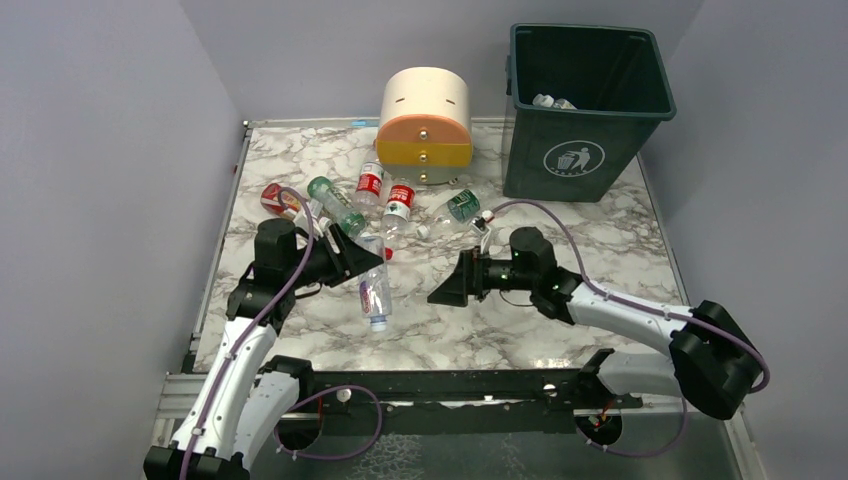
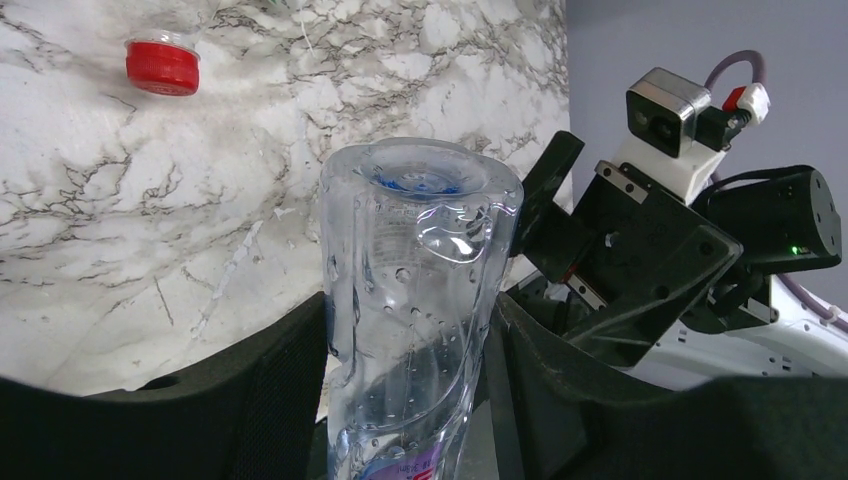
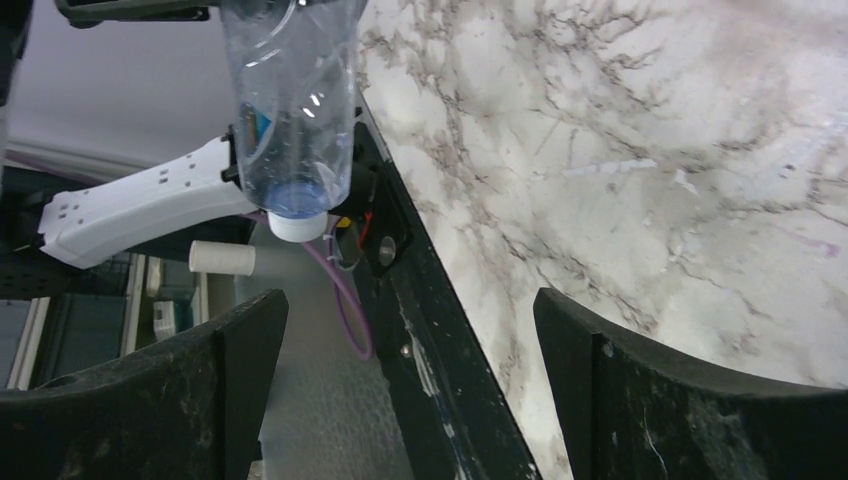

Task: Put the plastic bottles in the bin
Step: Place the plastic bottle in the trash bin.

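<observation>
My left gripper [image 1: 362,262] is shut on a clear plastic bottle [image 1: 375,286] and holds it above the marble table, cap toward the near edge. In the left wrist view the bottle's base [image 2: 415,200] sticks out past the fingers [image 2: 260,390]. To its right, my right gripper [image 1: 447,284] is open and empty, with its jaws facing the held bottle [image 3: 290,110]. Several more plastic bottles lie further back, among them a green-labelled one [image 1: 335,206] and a red-labelled one [image 1: 370,184]. The dark green bin [image 1: 570,150] stands at the back right with bottles [image 1: 553,102] inside.
A cream-and-orange round drawer unit [image 1: 425,125] stands at the back centre beside the bin. A red bottle cap [image 2: 162,66] shows on the marble. Grey walls close in on both sides. The black frame rail [image 3: 440,340] runs along the table's near edge.
</observation>
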Robot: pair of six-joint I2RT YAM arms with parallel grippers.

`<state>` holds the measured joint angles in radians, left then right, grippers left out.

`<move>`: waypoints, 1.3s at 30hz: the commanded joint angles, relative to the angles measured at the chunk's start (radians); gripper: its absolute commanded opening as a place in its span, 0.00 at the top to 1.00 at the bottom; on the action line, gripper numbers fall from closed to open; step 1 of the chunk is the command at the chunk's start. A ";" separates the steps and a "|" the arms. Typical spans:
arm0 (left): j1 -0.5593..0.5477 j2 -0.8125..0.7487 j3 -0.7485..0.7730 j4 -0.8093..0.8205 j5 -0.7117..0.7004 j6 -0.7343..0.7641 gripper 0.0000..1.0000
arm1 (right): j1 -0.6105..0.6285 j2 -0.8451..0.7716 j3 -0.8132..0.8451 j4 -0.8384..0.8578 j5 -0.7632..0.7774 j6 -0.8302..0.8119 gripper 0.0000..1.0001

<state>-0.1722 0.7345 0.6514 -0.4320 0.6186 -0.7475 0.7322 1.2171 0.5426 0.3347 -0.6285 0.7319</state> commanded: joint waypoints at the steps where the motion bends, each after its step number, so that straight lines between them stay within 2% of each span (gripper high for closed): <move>1: -0.003 -0.015 -0.035 0.064 0.037 -0.038 0.50 | 0.075 0.040 0.043 0.151 0.074 0.048 0.06; 15: -0.003 -0.061 -0.105 0.188 0.064 -0.163 0.50 | 0.200 0.234 0.221 0.204 0.118 0.046 0.11; 32: -0.003 -0.060 -0.153 0.253 0.067 -0.194 0.50 | 0.250 0.364 0.319 0.213 0.103 0.066 0.12; 39: -0.003 -0.059 -0.155 0.264 0.073 -0.197 0.50 | 0.256 0.393 0.340 0.211 0.097 0.072 0.23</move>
<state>-0.1722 0.6827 0.5076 -0.2115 0.6601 -0.9360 0.9775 1.5871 0.8459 0.5152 -0.5358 0.8009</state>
